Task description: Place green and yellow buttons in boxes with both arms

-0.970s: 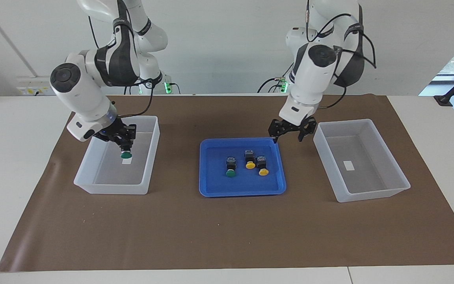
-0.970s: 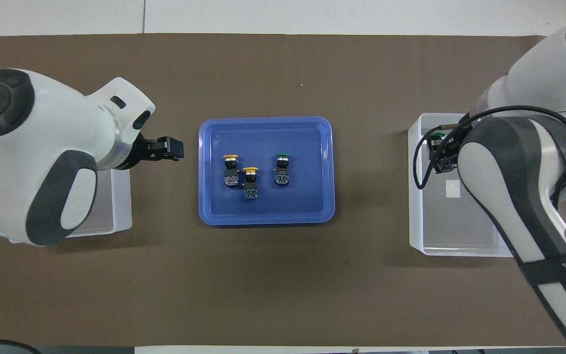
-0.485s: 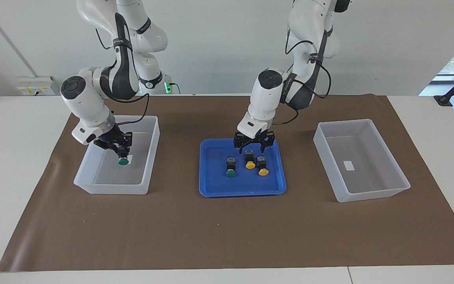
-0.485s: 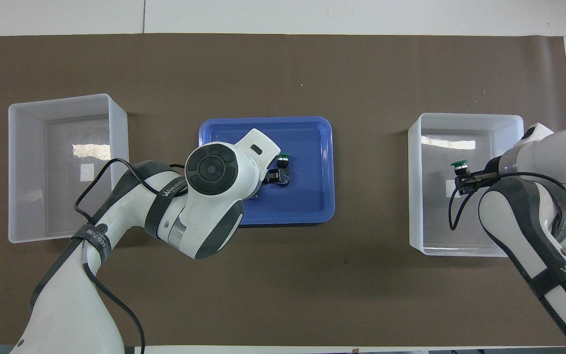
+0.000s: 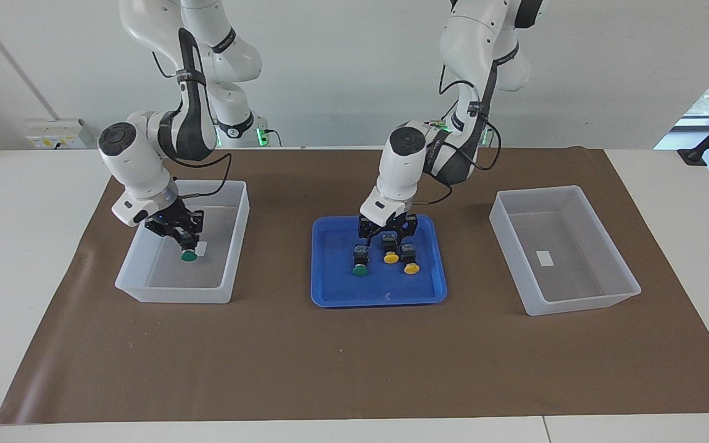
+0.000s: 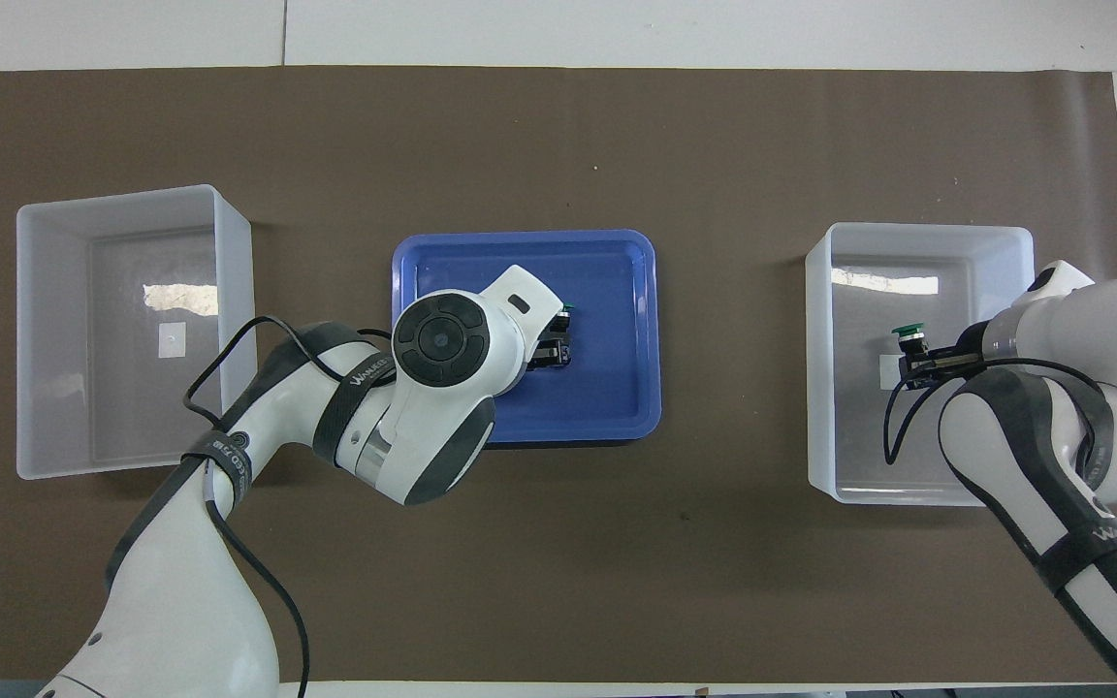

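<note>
- Brown mat point(image 5: 354, 357) covers a white table against a plain pale wall; all task items sit on it.
- Two boxes: one at the right arm's end point(image 5: 145, 289), one at the left arm's end point(image 5: 582, 304); the latter holds nothing visible.
- Blue tray point(image 5: 379, 295) lies between them, holding one green button point(image 5: 360, 269) and two yellow buttons point(image 5: 391, 258), point(image 5: 412, 267) close together.
- Left gripper point(image 5: 386, 235), fingers apart, is low over the tray above the buttons.
- Right gripper point(image 5: 186, 241) is inside its box, clamped on a second green button point(image 5: 189, 256) held low, cap pointing sideways.
- Risk: tight spacing of the tray's buttons may let an open finger knock a neighbour during descent.
- Risk: releasing with the cap sideways may let that button roll or tip.
</note>
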Controlling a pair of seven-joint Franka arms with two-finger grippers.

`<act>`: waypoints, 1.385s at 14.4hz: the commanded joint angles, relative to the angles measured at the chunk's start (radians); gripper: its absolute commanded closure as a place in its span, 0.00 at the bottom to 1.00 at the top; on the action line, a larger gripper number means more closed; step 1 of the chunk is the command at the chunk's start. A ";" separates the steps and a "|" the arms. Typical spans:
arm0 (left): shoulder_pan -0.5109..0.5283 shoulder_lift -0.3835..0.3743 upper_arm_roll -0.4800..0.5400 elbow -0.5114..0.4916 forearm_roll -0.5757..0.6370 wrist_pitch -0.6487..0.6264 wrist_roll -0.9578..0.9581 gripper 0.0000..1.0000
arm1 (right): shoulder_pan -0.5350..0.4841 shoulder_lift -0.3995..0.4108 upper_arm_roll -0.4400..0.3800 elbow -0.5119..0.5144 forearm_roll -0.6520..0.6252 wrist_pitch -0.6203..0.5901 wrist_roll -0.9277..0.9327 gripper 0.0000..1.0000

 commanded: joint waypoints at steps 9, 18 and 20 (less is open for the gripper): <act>-0.027 -0.009 0.018 -0.075 -0.005 0.054 -0.005 0.23 | 0.014 -0.012 0.029 0.230 -0.003 -0.287 -0.018 0.00; -0.033 -0.012 0.021 -0.077 -0.005 0.043 -0.007 1.00 | 0.049 -0.035 0.034 0.258 0.009 -0.308 -0.001 0.00; -0.030 -0.034 0.021 -0.069 -0.005 0.018 -0.011 1.00 | 0.098 -0.021 0.034 0.341 0.010 -0.369 0.062 0.00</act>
